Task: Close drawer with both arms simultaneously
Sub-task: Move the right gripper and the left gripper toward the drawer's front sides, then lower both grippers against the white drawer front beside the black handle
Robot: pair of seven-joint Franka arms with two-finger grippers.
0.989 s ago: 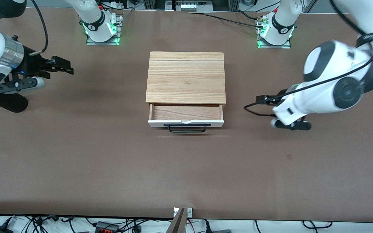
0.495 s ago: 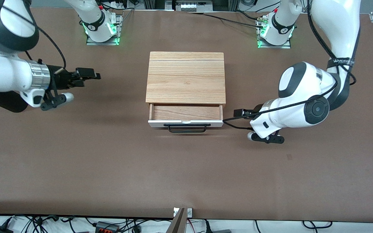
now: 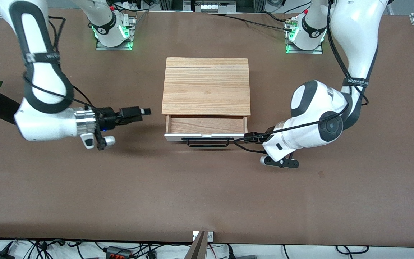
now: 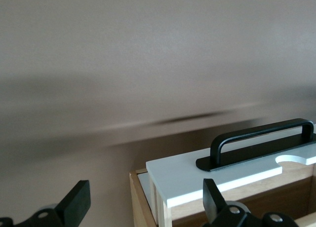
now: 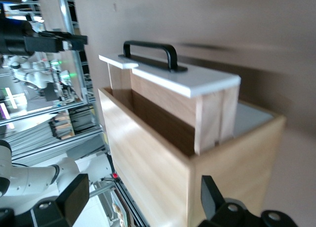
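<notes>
drawer (image 3: 207, 126) half open | left end effector (image 3: 251, 137) released, at its 3 o'clock corner | right end effector (image 3: 135, 112) looks released, at 9 o'clock

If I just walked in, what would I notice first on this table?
First, the wooden cabinet in the middle of the brown table, with its drawer pulled partly out toward the front camera. Then the two big white arms: the left gripper by the drawer's white front corner, the right gripper open at the drawer's other end, not touching.
</notes>
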